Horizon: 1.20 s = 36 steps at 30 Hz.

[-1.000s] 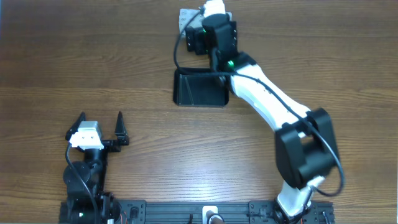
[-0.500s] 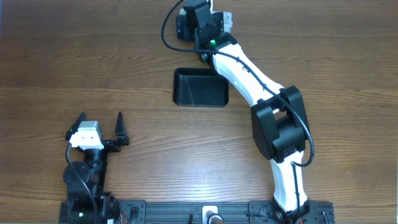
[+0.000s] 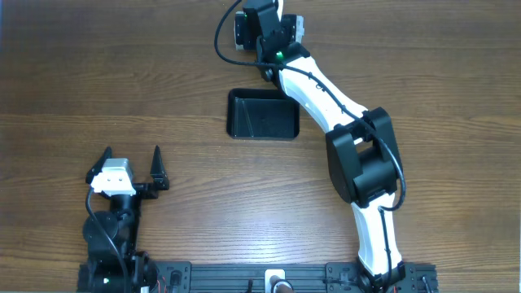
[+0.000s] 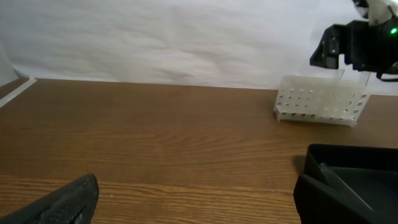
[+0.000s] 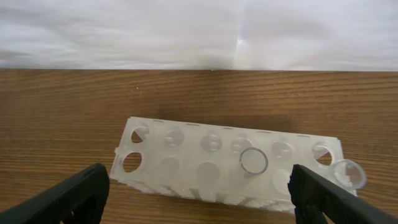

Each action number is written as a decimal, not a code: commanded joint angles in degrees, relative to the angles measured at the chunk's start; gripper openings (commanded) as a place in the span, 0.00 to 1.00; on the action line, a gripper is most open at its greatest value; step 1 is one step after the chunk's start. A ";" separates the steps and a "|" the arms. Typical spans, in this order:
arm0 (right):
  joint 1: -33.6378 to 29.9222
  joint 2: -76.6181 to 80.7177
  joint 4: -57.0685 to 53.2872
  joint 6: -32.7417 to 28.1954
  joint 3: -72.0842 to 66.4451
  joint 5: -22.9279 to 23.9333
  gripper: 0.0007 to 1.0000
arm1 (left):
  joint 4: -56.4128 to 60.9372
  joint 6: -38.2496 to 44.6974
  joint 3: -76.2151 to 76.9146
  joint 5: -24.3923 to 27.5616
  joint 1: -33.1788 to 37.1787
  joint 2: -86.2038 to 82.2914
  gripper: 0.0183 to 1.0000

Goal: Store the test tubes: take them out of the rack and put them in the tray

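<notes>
1. The right arm's fingers are at the top of the overhead picture, a little right of centre, spread wide with nothing between them, hanging over the rack
2. The rack is a pale, see-through plastic block with rows of round holes; it lies flat on the wooden table close to the far edge, in front of a white backdrop
3. Two test tubes stand in the rack: the clear rim of one test tube shows between the spread fingers, nearer the right-hand one, and a second test tube sits at the rack's end corner, near one finger
4. The black rectangular tray sits in the upper middle of the overhead picture, just below the rack and apart from it
5. The left arm's fingers are at the lower left of the overhead picture, near the arm's base, wide open and holding nothing, well apart from the tray and the rack
</notes>
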 commanded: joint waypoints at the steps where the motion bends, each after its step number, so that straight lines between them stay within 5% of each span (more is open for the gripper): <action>1: -0.92 1.90 0.98 0.55 1.55 1.11 0.92 | 0.00 0.79 -0.37 0.76 0.26 -0.52 1.00; 21: -2.21 4.46 4.81 0.09 1.55 1.11 0.88 | 0.02 0.79 -0.37 0.76 0.26 -0.52 1.00; 36: -2.21 4.46 5.16 -0.52 1.55 1.18 0.54 | 0.02 0.79 -0.37 0.76 0.26 -0.52 1.00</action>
